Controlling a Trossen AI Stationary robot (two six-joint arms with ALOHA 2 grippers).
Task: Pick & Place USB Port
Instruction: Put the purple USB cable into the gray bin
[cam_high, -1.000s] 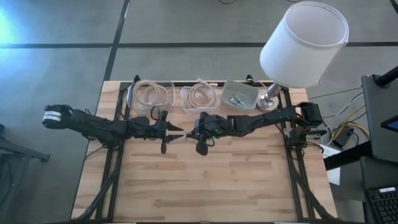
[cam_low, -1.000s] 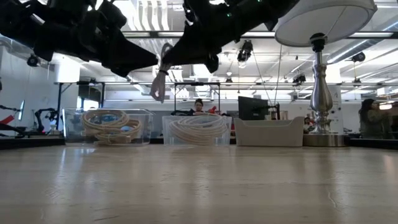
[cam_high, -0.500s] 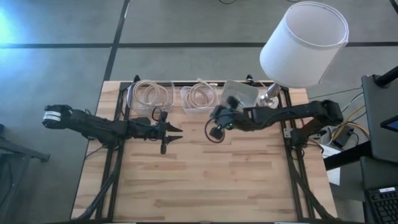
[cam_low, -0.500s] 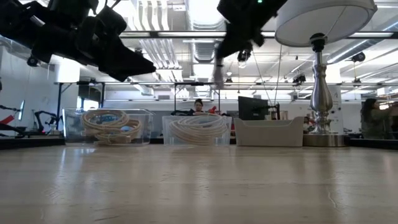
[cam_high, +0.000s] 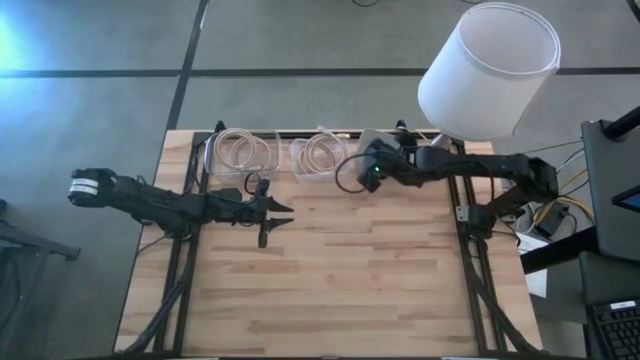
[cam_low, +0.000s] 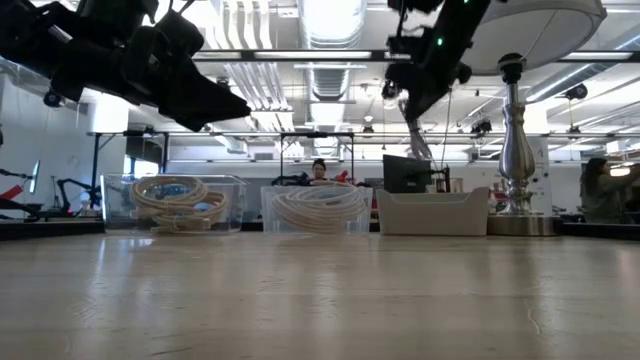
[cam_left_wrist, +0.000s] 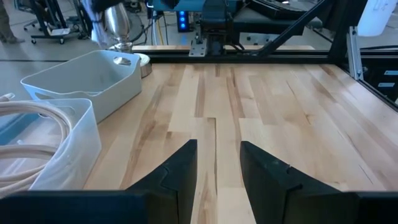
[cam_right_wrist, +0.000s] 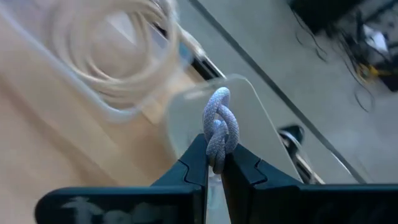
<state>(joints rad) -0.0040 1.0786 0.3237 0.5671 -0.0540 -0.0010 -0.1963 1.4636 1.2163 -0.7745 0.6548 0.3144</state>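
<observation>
White braided cable (cam_right_wrist: 219, 134) is pinched between the closed jaws of the right gripper (cam_right_wrist: 214, 163), which is held above the back edge of the tabletop (cam_high: 330, 280), over the near rim of the pale open bin (cam_high: 392, 145) beside the lamp (cam_high: 488, 70). A dark loop of the arm's own wiring (cam_high: 347, 172) is seen hanging at the gripper in the high view. Two clear bins of coiled cable (cam_high: 243, 152) (cam_high: 321, 153) are lined up along the same back edge, just beside the pale bin. The left gripper (cam_left_wrist: 216, 163) is held off the wood near the middle-left, its jaws parted and nothing between them. Bare planks are left clear across the whole front half, bounded by the black frame rails (cam_high: 478, 290) at either side.
</observation>
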